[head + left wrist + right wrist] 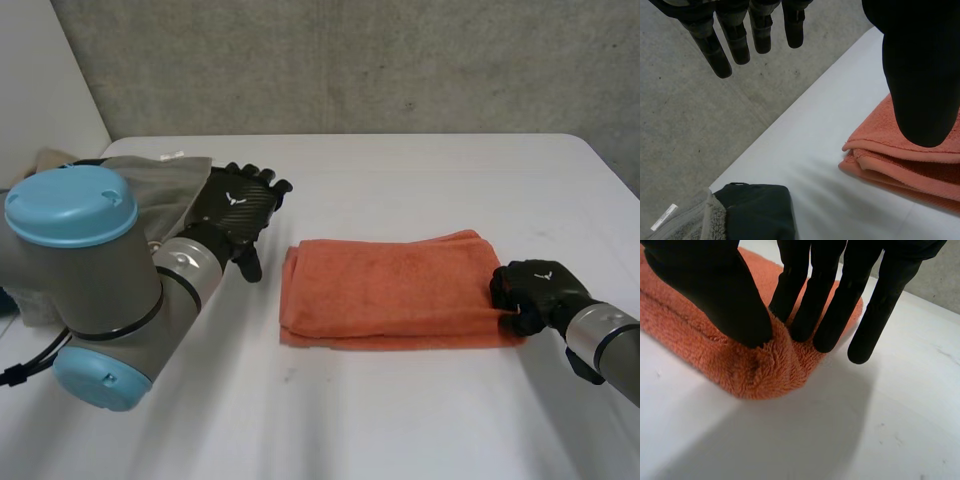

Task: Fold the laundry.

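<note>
An orange towel (390, 290) lies folded into a thick rectangle in the middle of the white table (400, 410). My right hand (530, 285) is at the towel's near right corner. In the right wrist view, that hand (715, 295) pinches the bunched corner of the towel (755, 365) between thumb and fingers. My left hand (235, 210) hovers to the left of the towel, apart from it. Its fingers (735, 40) are straight and hold nothing, and the towel's layered edge (910, 160) lies beside its thumb.
A grey cloth (160, 185) is heaped at the table's far left, under my left arm. In the left wrist view a dark garment (757, 210) lies beside that grey cloth (685, 220). The table's far edge runs close behind them, with concrete floor beyond.
</note>
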{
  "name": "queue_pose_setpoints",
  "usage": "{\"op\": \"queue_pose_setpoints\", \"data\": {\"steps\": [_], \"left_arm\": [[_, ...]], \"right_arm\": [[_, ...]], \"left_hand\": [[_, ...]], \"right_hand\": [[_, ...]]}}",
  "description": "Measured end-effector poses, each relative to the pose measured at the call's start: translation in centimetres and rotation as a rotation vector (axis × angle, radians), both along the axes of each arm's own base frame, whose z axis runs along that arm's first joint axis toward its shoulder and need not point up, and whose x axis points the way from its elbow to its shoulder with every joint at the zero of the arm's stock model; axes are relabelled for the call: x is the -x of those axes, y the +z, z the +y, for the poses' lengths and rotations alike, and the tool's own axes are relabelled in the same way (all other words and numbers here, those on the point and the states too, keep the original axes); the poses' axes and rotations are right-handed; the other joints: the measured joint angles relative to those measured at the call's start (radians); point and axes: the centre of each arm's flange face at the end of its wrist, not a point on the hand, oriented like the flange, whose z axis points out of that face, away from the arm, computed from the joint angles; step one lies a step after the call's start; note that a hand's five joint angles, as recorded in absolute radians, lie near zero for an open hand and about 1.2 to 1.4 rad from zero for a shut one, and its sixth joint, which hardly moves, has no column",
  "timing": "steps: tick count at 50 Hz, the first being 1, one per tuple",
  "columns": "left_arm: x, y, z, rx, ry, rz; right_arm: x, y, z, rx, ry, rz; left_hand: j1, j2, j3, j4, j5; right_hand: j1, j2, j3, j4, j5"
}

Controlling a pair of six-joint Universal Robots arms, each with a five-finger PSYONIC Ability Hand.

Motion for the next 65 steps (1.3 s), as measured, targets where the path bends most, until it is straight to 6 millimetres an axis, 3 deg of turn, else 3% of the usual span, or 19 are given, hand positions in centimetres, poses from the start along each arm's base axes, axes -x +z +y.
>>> {"op": "queue_pose_setpoints", "data": {"steps": [7, 9, 11, 15, 18, 20, 21, 23, 27, 30, 34, 37, 41, 44, 48, 54, 57, 65], "left_arm": [[-0.1, -0.1, 0.1, -0.004, 0.001, -0.003], [-0.2, 0.0, 0.2, -0.003, 0.002, -0.003], [-0.3, 0.2, 0.3, 0.0, 0.003, -0.001], [-0.6, 0.8, 0.5, 0.011, 0.007, 0.006], [-0.8, 1.1, 0.5, 0.017, 0.011, 0.01], [-1.0, 1.4, 0.4, 0.022, 0.017, 0.013], [-1.2, 1.4, 0.4, 0.023, 0.023, 0.014], [-1.4, 1.5, 0.3, 0.023, 0.028, 0.014], [-1.9, 1.3, 0.2, 0.015, 0.042, 0.011], [-2.0, 1.1, 0.1, 0.009, 0.048, 0.013], [-1.9, 1.3, 0.0, 0.016, 0.048, 0.031], [-1.5, 1.8, -0.4, 0.036, 0.045, 0.058], [-0.5, 2.8, -0.7, 0.061, 0.028, 0.11], [1.6, 3.8, -0.8, 0.072, -0.015, 0.189], [4.6, 4.1, -0.5, 0.051, -0.078, 0.268], [8.1, 2.4, 0.3, -0.029, -0.145, 0.295], [9.7, -0.6, 0.7, -0.129, -0.158, 0.24], [9.2, -5.8, 1.3, -0.299, -0.084, 0.08]], "right_arm": [[0.6, 0.8, -0.6, 0.08, -0.045, 0.076], [0.8, 3.4, -1.3, 0.212, -0.085, 0.146], [0.5, 4.3, -1.4, 0.255, -0.085, 0.166], [-3.2, 7.6, -0.4, 0.41, 0.013, 0.222], [-6.2, 8.4, 0.9, 0.469, 0.112, 0.23], [-9.8, 8.4, 2.8, 0.515, 0.24, 0.228], [-12.1, 8.1, 4.4, 0.536, 0.329, 0.225], [-14.0, 7.5, 5.9, 0.549, 0.412, 0.223], [-18.3, 4.1, 11.0, 0.531, 0.65, 0.241], [-19.3, 2.0, 12.9, 0.488, 0.733, 0.265], [-19.3, 1.6, 13.5, 0.449, 0.741, 0.253], [-18.8, 3.4, 12.5, 0.447, 0.675, 0.197], [-16.9, 6.8, 9.5, 0.431, 0.523, 0.082], [-14.1, 9.5, 6.3, 0.369, 0.35, -0.061], [-11.3, 10.8, 3.8, 0.257, 0.199, -0.183], [-9.7, 10.1, 1.9, 0.117, 0.102, -0.215], [-9.5, 8.5, 1.0, 0.027, 0.077, -0.191], [-10.2, 4.5, 0.2, -0.104, 0.107, -0.147]], "left_hand": [[0.0, 0.0, 0.0, 0.0, 0.0], [0.0, 0.0, 0.0, 0.0, 0.0], [0.0, 0.0, 0.0, 0.0, 0.0], [0.0, 0.0, 0.001, 0.0, 0.0], [0.0, 0.0, 0.0, 0.0, 0.0], [0.0, 0.0, 0.0, 0.0, 0.0], [0.0, 0.0, 0.0, 0.0, 0.0], [0.0, 0.0, 0.0, 0.0, 0.0], [0.0, 0.0, 0.0, 0.0, 0.0], [0.0, 0.0, 0.0, 0.0, 0.0], [0.0, 0.0, 0.0, 0.0, 0.0], [0.0, 0.0, 0.0, 0.0, 0.0], [0.0, 0.0, 0.0, 0.0, 0.0], [0.0, 0.0, 0.0, 0.0, 0.0], [0.0, 0.0, 0.0, 0.0, 0.0], [0.0, 0.0, 0.0, 0.0, 0.0], [0.0, 0.0, 0.0, 0.0, 0.0], [0.0, 0.0, 0.0, 0.0, 0.0]], "right_hand": [[0.0, 0.0, 0.009, 0.011, 0.0], [0.0, 0.0, 0.009, 0.011, 0.009], [0.0, 0.0, 0.009, 0.012, 0.018], [0.0, 0.0, 0.009, 0.012, 0.029], [0.0, 0.0, 0.009, 0.012, 0.032], [0.0, 0.0, 0.009, 0.012, 0.034], [0.0, 0.0, 0.009, 0.012, 0.034], [0.0, 0.0, 0.009, 0.012, 0.035], [0.0, 0.0, 0.009, 0.012, 0.035], [-0.327, -0.382, -0.368, -0.35, -0.321], [-0.832, -0.898, -0.883, -0.889, -0.859], [-0.866, -0.961, -0.97, -0.975, -0.917], [-0.866, -0.961, -0.97, -0.978, -0.917], [-0.866, -0.961, -0.97, -0.978, -0.917], [-0.866, -0.961, -0.97, -0.978, -0.917], [-0.866, -0.961, -0.97, -0.978, -0.918], [-0.866, -0.961, -0.97, -0.978, -0.917], [-0.866, -0.961, -0.97, -0.978, -0.917]]}}
